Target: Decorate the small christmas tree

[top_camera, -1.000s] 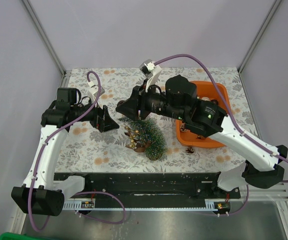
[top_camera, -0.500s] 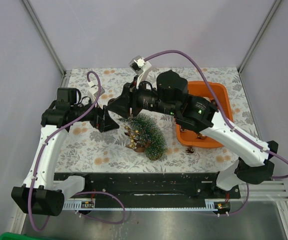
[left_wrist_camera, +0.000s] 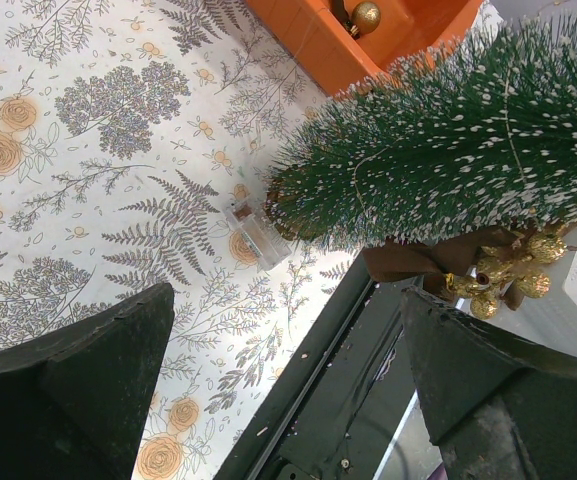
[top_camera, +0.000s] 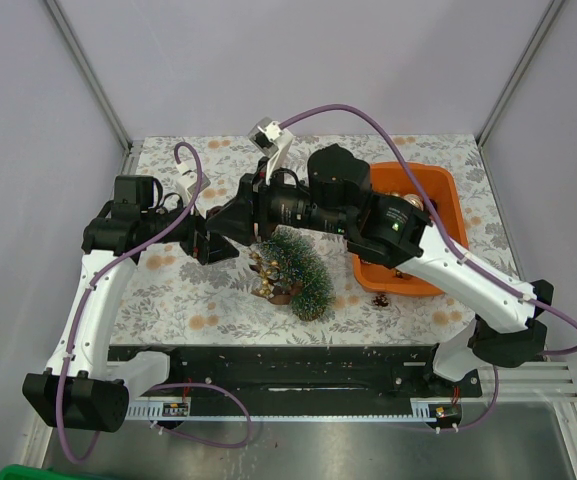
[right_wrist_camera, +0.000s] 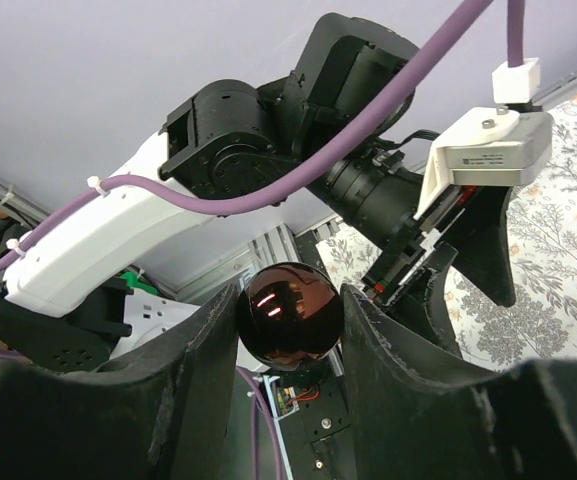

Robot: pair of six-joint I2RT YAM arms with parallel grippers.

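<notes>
Crowding is the first hazard: at the left, the left gripper (top_camera: 211,241) hangs with its jaws spread fully and nothing between them, and the right gripper (top_camera: 231,222) has its tip just beside it, so a careless move by either arm could knock them together. The right fingers (right_wrist_camera: 193,380) are partly closed on a glossy dark red bauble (right_wrist_camera: 290,312), pinched at its sides. A round, slick ball held that way could squirt out if the wrist turns sharply or the ball drags through bristles. Just right of the grippers and nearer the arm bases is the small christmas tree (top_camera: 301,272), on the patterned table (top_camera: 168,290) with its tip under the right arm. Whether it leans or lies flat I cannot tell. It already carries a brown bow with gold balls (left_wrist_camera: 493,275), and nothing steadies it, so pushing the bauble in may shove or roll it. Further right, the orange tray (top_camera: 448,190) sits close by the right forearm, and a wide swing could clip it.
</notes>
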